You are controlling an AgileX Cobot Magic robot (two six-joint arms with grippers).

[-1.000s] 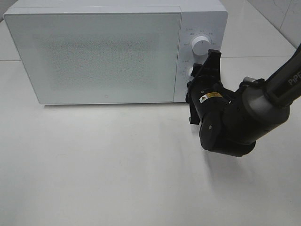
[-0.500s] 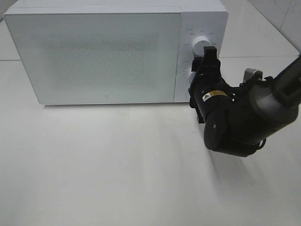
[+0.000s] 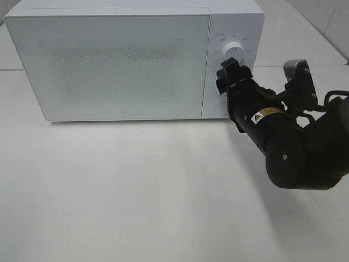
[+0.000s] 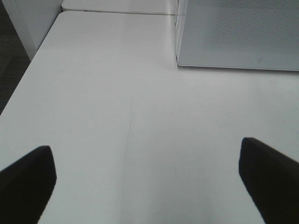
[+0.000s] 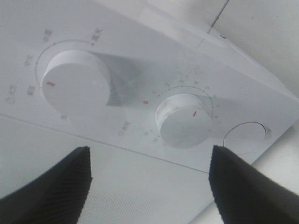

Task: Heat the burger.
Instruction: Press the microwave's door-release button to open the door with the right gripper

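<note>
My right jaws: spread, off the lower dial (image 5: 182,119) they were on a second ago.
My left jaws: spread above the desk (image 4: 140,116).
Microwave (image 3: 109,60): door shut, unmoved.

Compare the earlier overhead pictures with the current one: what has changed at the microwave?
The right gripper opened and let go of the lower knob; its wrist rolled and shifted to the right and slightly down. The microwave stayed put, door shut.
</note>
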